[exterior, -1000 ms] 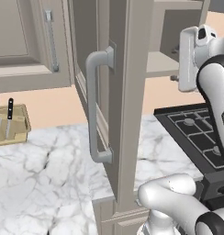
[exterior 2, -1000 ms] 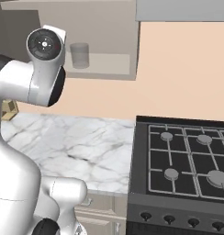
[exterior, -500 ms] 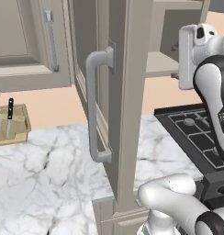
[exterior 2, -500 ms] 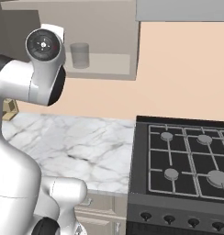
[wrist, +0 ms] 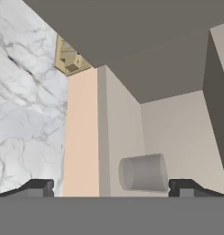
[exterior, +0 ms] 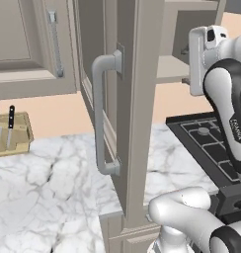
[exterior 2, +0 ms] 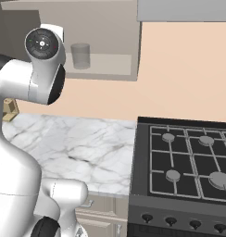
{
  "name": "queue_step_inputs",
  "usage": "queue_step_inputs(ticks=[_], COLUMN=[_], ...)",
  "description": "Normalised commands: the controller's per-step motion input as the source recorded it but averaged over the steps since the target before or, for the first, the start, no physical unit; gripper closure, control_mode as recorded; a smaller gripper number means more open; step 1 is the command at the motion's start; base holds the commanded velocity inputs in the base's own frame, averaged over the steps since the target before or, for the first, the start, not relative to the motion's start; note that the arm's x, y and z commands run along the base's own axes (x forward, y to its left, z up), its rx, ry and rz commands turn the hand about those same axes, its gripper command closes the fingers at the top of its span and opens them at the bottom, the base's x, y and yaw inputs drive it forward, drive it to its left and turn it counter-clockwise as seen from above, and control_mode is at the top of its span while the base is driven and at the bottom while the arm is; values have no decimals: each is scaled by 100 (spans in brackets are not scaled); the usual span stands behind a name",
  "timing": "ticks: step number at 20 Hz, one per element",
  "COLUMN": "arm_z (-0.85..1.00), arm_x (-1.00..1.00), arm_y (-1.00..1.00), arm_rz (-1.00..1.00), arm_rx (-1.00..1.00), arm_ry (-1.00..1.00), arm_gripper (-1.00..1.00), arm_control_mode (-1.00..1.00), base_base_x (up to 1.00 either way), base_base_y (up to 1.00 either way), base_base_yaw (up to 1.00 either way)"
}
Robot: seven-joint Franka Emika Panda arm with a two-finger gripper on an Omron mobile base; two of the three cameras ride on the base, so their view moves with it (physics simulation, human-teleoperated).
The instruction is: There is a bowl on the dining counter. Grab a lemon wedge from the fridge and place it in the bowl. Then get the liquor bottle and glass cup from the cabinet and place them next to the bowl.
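Observation:
The glass cup (exterior 2: 80, 56) is a greyish translucent tumbler standing on the shelf of the open cabinet (exterior 2: 105, 65). In the hand view the glass cup (wrist: 143, 173) lies just ahead, a little right of the middle between the tips. My gripper (wrist: 111, 187) is open, with its dark fingertips (wrist: 38, 186) set wide apart and nothing between them. From the left base the gripper (exterior: 184, 64) is held up at the shelf's front edge. The bowl, dining counter, lemon wedge, fridge and liquor bottle are out of view.
The cabinet door (exterior: 127, 99) stands swung open toward me, its grey handle (exterior: 103, 113) sticking out. Below lies a marble worktop (exterior 2: 78, 148), with a black gas stove (exterior 2: 189, 162) to the right. A wooden knife block (exterior: 11, 134) sits at the far left.
My forearm has turned a little. The hand stays at the shelf with its jaws open, and the cup has not moved.

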Motion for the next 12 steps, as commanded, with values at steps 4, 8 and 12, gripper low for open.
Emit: queue_step_inputs(ticks=[4,8,12], arm_z=[0,0,0], arm_x=[8,16,16], arm_y=[3,7,1], arm_rz=[0,0,0], arm_rx=[-3,-4,-2], arm_ry=[0,0,0], arm_gripper=[-100,-100,-100], arm_control_mode=[-100,-100,-100], base_base_x=[0,0,0], base_base_y=[0,0,0], base_base_yaw=[0,0,0])
